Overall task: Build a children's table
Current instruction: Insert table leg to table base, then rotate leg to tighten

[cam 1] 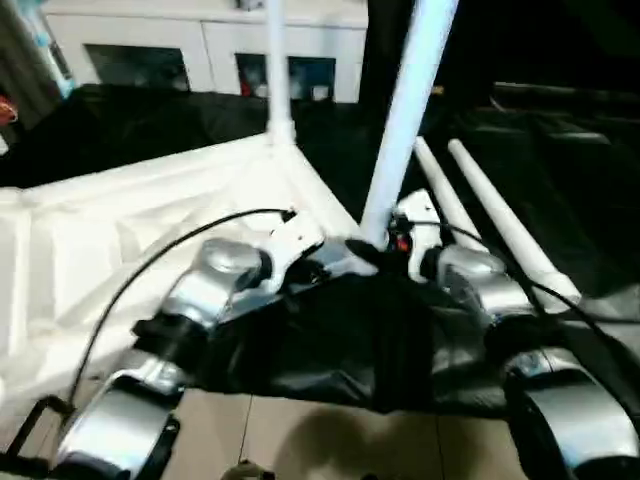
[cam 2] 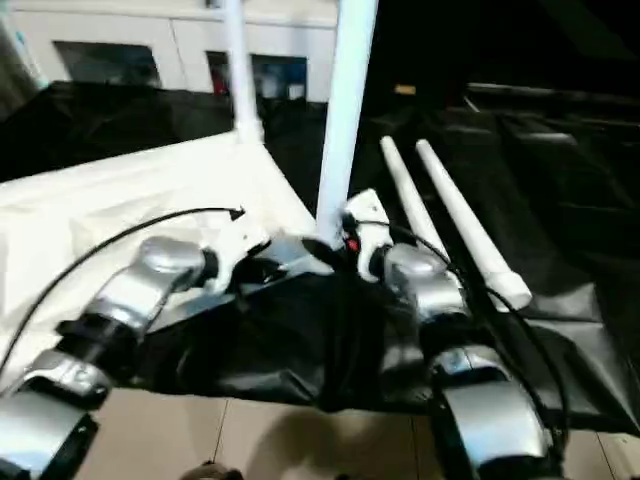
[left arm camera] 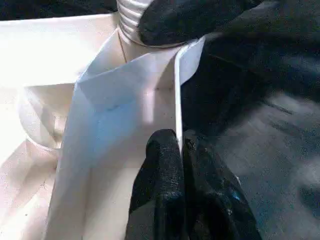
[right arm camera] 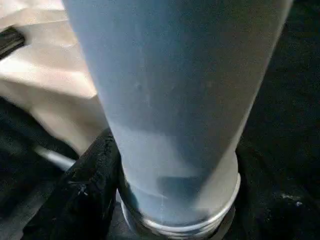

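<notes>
Left gripper [left arm camera: 181,150]: both black fingers [left arm camera: 160,175] pressed together on the thin upright rim of the tabletop [cam 1: 120,230], the white wall pinched between them. Grip sits on the near edge of the upturned top, just beside the near corner socket.

Right gripper [right arm camera: 170,200]: fingers [right arm camera: 85,195] set around the base of the near leg [cam 1: 405,120], one dark finger against the tube's side just above its ringed collar. Jaws stand fairly wide, at the tube's width. Whether they press on the tube or merely bracket it cannot be told from the wrist view.

The near leg rises upright, leaning slightly, from the socket between the two grippers. Beyond the left gripper, a second leg [cam 1: 277,70] stands upright in the far corner socket. To the outer side of the right gripper, two loose legs [cam 1: 500,220] lie side by side on the black cloth [cam 1: 330,350], running away from the robot.

The tabletop lies ribbed side up on the cloth, extending from the left gripper toward the robot's left. White cabinet [cam 1: 200,50] with glass-fronted doors well beyond.
</notes>
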`<state>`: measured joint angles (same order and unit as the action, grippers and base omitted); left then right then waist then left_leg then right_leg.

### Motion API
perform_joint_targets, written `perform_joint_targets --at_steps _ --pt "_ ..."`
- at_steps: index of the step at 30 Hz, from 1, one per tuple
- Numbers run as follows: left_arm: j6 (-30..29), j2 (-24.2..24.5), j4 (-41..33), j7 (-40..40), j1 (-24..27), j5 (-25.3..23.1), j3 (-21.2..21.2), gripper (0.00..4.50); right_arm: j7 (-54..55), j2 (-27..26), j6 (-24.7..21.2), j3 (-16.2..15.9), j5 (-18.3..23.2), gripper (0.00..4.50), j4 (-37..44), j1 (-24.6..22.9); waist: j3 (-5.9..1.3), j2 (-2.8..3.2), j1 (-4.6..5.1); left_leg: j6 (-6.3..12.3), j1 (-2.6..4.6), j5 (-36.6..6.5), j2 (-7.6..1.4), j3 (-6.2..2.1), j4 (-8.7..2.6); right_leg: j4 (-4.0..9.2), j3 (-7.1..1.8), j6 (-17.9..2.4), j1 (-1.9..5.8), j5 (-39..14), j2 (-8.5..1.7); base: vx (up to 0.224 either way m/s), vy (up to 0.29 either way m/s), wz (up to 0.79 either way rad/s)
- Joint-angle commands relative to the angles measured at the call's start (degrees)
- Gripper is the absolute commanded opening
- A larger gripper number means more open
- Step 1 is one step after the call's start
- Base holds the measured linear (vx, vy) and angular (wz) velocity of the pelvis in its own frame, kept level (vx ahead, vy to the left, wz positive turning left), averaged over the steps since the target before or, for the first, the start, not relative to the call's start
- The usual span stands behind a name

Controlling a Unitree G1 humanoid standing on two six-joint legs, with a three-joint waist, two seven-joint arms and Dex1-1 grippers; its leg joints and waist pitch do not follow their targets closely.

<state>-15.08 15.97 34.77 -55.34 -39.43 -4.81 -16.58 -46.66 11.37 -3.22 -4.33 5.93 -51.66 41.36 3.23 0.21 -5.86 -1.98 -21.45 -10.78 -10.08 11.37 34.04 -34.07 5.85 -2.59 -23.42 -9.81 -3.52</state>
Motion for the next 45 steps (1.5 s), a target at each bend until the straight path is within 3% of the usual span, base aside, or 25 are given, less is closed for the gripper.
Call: perform_joint_targets --at_steps 1,5,10,15,25,28,31,33,35,36,42,44,45 --pt "5.25 -0.35 -3.69 -4.13 -2.11 3.47 0.33 0.00 -5.33 -0.48 -0.70 -3.36 -0.70 3.13 1.20 -2.03 -4.33 0.28 -0.19 4.69 0.93 -6.77 -4.22 -1.73 -3.40 3.17 -3.77 -12.64 3.68 -7.28 -6.21 0.000 0.000 0.00" --pt "6.43 1.01 -3.50 -8.67 -1.84 4.04 -0.37 0.00 -10.13 1.69 -0.48 -4.67 -0.62 3.13 4.67 -3.97 -4.27 0.20 -0.43 4.12 0.99 -6.95 -4.18 -1.74 -3.44 3.29 -3.80 -12.27 3.61 -8.08 -6.16 0.000 0.000 0.00" --pt "7.31 3.00 -3.09 -16.58 -1.69 5.24 -2.08 0.00 -19.85 6.02 -3.35 -7.53 0.42 3.13 11.47 -7.29 -4.35 0.20 -1.31 5.24 1.07 -6.32 -4.32 -1.71 -3.34 3.08 -3.85 -11.65 3.42 -7.30 -6.00 0.000 0.000 0.00" --pt "7.56 3.70 -3.73 -21.00 -1.12 5.51 -3.38 0.00 -25.86 8.32 -4.61 -9.46 0.75 3.13 14.78 -9.43 -4.19 0.07 -1.77 4.01 1.11 -7.90 -4.27 -1.79 -3.46 3.68 -3.80 -10.70 3.57 -11.75 -6.29 0.000 0.000 0.00" --pt "9.26 2.97 -1.08 -18.96 -1.69 4.50 -2.53 0.00 -24.64 7.17 -7.45 -9.07 1.49 2.74 17.84 -11.48 -4.38 -0.13 -2.21 4.21 1.13 -5.98 -4.25 -1.82 -3.32 3.42 -3.78 -10.13 3.41 -10.57 -6.11 0.000 0.000 0.00" --pt "8.67 1.37 1.09 -13.89 -2.56 3.84 -0.93 0.00 -18.14 4.57 -7.34 -7.20 0.88 2.72 15.87 -11.34 -4.16 -0.25 -2.15 3.64 1.10 -7.18 -4.15 -1.80 -3.42 3.80 -3.73 -9.79 3.34 -13.10 -6.28 0.000 0.000 0.00" --pt "6.93 -0.31 2.32 -9.19 -3.35 3.92 0.73 0.00 -9.68 1.73 -6.74 -4.87 -0.20 2.72 12.22 -10.13 -3.90 -0.25 -1.74 1.79 1.45 -9.81 -4.04 -1.99 -3.69 4.62 -3.70 -8.28 3.29 -19.78 -6.55 0.000 0.000 0.00" --pt "6.28 -1.21 2.62 -6.89 -3.65 3.85 1.32 0.00 -4.76 0.22 -6.80 -3.56 -0.47 2.72 9.87 -9.14 -3.78 -0.41 -0.99 0.65 1.53 -10.93 -3.92 -2.19 -3.92 5.00 -3.66 -7.67 3.26 -22.67 -6.65 0.000 0.000 0.00" --pt "5.08 -3.66 3.47 -0.35 -4.47 2.68 2.05 0.00 7.59 -4.06 -7.72 0.62 0.59 2.72 4.04 -6.45 -3.82 -0.27 -0.18 0.03 1.60 -10.89 -3.99 -2.26 -4.01 4.87 -3.80 -8.14 3.06 -21.74 -6.53 0.000 0.000 0.00" --pt "4.95 -4.23 3.88 1.15 -4.73 2.34 2.12 0.00 9.99 -5.02 -8.10 1.56 1.07 2.72 3.09 -5.96 -3.98 -0.18 -0.06 0.06 1.57 -10.78 -3.75 -2.31 -3.88 4.90 -3.68 -8.12 3.33 -21.26 -6.56 0.000 0.000 0.00" --pt "4.50 -8.16 3.49 8.43 -4.85 -0.49 0.90 0.00 20.27 -10.27 -5.20 2.97 -0.22 2.72 -2.67 -3.11 -4.13 0.01 0.38 1.52 1.28 -8.61 -3.75 -1.98 -3.74 4.35 -3.88 -9.67 3.44 -14.44 -6.37 0.000 0.000 0.00" --pt "4.79 -8.53 3.03 8.90 -4.45 -1.18 0.18 0.00 20.70 -10.99 -4.31 3.24 -0.53 3.42 -3.56 -2.66 -4.09 0.02 0.43 1.54 1.30 -9.00 -3.78 -2.01 -3.76 4.37 -3.84 -9.82 3.48 -14.80 -6.41 0.000 0.000 0.00" --pt "4.84 -8.70 2.86 9.05 -4.27 -1.17 0.12 0.00 21.06 -11.15 -4.02 3.40 -0.72 3.42 -3.85 -2.46 -4.00 0.05 0.49 1.59 1.28 -9.57 -3.77 -2.00 -3.81 4.46 -3.85 -9.73 3.46 -15.36 -6.38 0.000 0.000 0.00"
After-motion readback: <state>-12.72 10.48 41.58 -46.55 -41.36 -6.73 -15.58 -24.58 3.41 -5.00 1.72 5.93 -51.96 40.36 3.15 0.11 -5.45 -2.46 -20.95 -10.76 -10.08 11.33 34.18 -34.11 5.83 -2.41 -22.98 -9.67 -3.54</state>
